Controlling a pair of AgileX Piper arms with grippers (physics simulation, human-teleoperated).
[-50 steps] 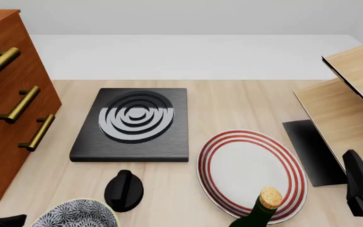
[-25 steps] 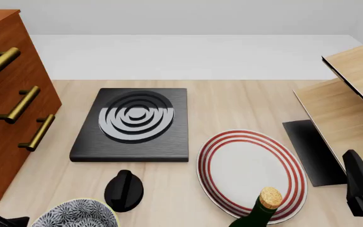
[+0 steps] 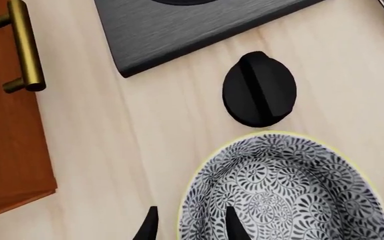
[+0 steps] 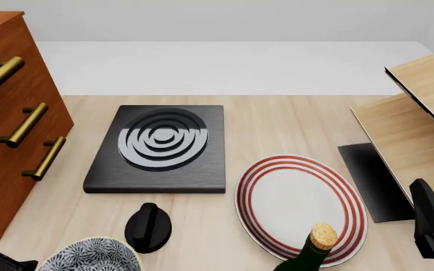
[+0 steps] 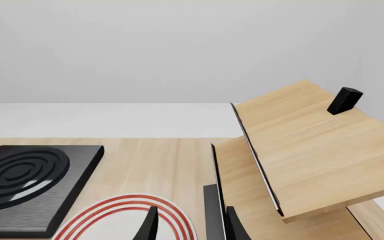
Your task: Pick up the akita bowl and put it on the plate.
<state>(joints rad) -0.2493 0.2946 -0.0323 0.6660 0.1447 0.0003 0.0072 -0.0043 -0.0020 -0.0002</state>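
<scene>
A: Where is the akita bowl (image 3: 282, 192)?
B: On the tabletop (image 4: 270, 124), close by; the left pincer (image 3: 190, 225) is open over its rim; a black knob (image 4: 148, 227) sits just behind.
A: And the plate (image 4: 300, 203)?
B: Off to the right; the right pincer (image 5: 190, 226) is open, holding nothing.

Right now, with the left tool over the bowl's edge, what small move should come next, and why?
Probably lower the left tool a little and close it on the akita bowl's rim. In the left wrist view its fingers appear to straddle the cream rim, one outside, one over the patterned inside, still open. The plate lies bare except for the bottle overlapping its near edge.
</scene>
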